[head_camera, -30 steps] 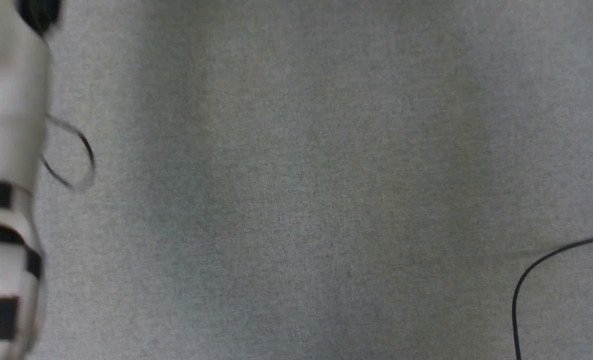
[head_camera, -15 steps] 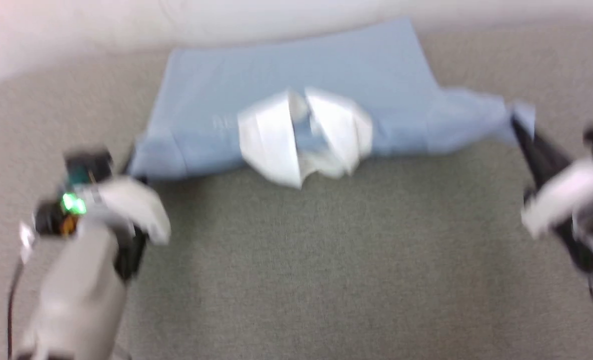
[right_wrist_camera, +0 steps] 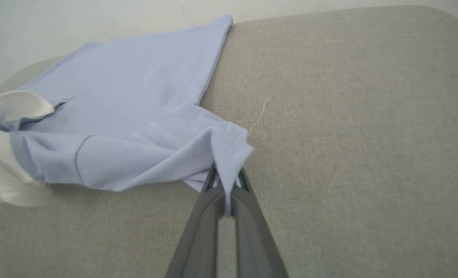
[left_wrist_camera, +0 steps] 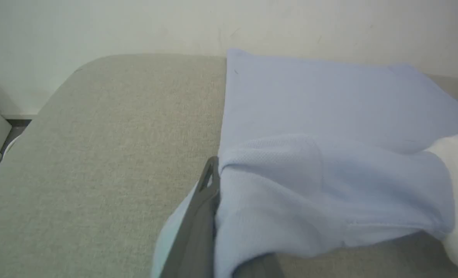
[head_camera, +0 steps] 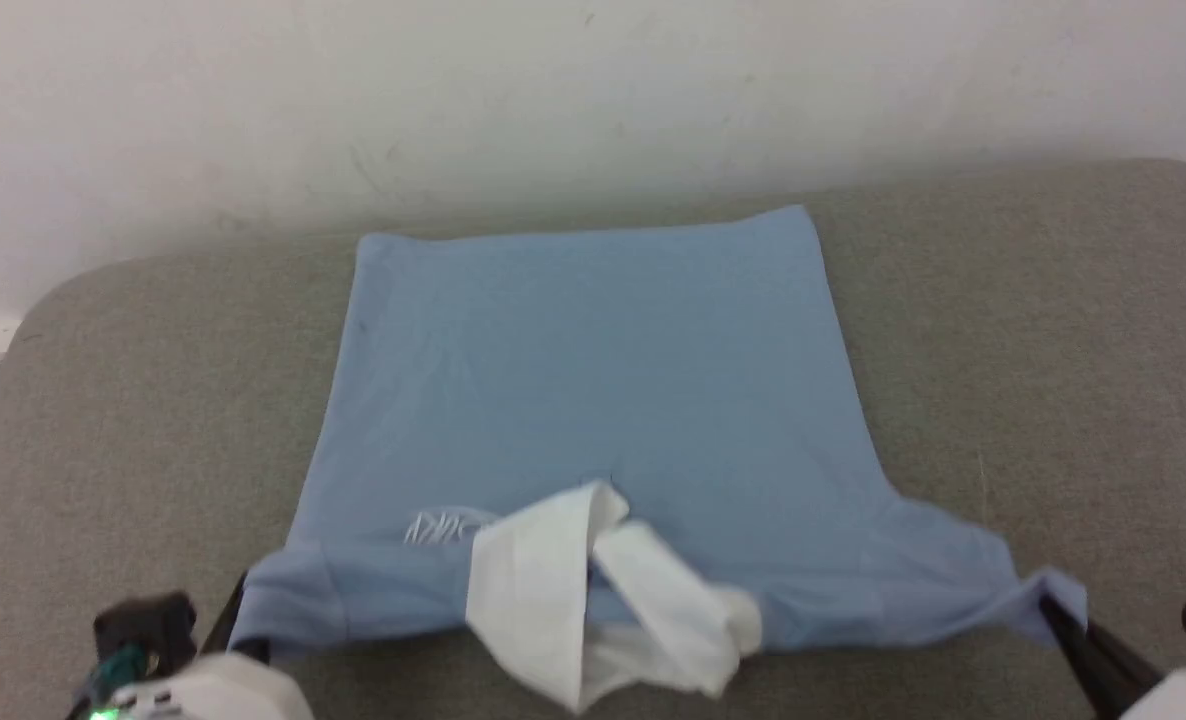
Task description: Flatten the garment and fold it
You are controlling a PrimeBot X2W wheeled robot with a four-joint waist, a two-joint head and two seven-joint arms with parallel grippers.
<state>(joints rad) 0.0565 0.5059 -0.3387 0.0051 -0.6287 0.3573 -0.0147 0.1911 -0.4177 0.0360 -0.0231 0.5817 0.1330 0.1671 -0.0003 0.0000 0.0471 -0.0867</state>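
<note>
The garment is spread on the grey table, with its hem laid toward the table's far edge, next to the wall. Its body is mostly flat. The white collar is crumpled at the garment's near edge, and the small white logo is seen just beside it. Both sleeves are bunched near that same edge. The tip of one sleeve is pinched by the right gripper, whose fingers are closed almost fully on the fabric. The other sleeve is held by the left gripper; fabric is draped over its fingers, and one of them is mostly hidden. A loose thread is seen on the table, near the pinched sleeve.
</note>
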